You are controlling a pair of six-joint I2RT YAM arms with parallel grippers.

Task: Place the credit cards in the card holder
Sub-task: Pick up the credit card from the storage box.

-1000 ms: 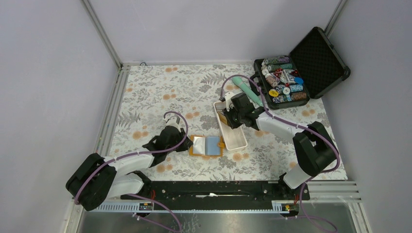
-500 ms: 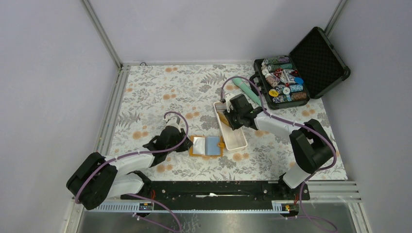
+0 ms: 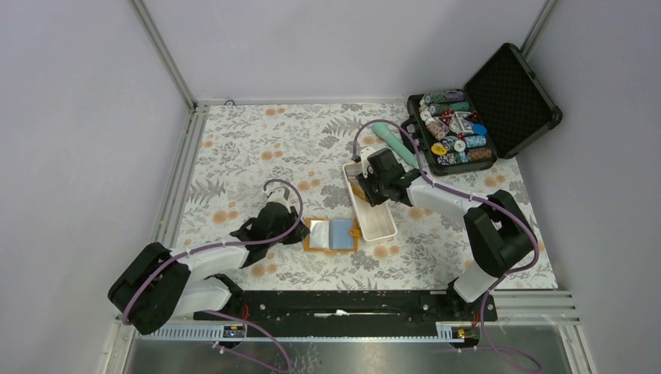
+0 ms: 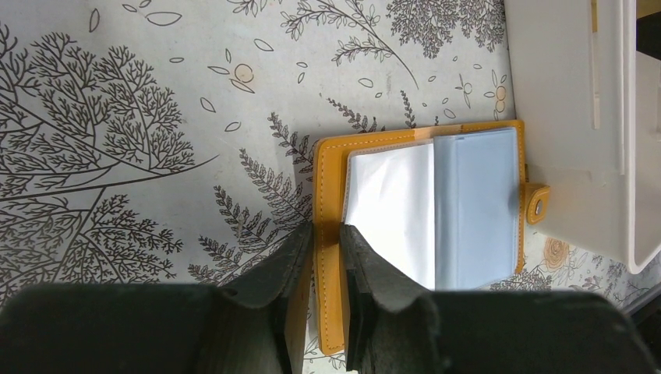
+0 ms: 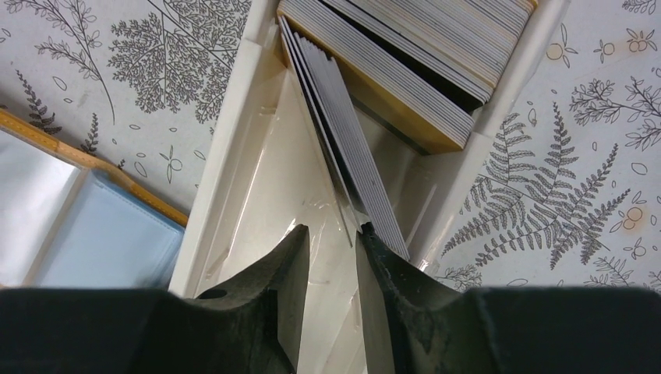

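Several credit cards (image 5: 343, 140) lean fanned in the white tray (image 5: 257, 171), just beside the right claw (image 5: 331, 238), whose jaws are slightly parted and empty. Closing here could pinch a clump or topple them. The left claw (image 4: 327, 234) clamps the open card holder (image 4: 425, 210) by its orange cover on the worktop (image 4: 156, 117).

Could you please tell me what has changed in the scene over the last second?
The right gripper has crept slightly toward the far end of the tray. Its jaws stand a little apart beside the leaning cards and hold nothing. The left gripper stays clamped on the card holder at its edge. The card holder, tray and chip case have not moved.
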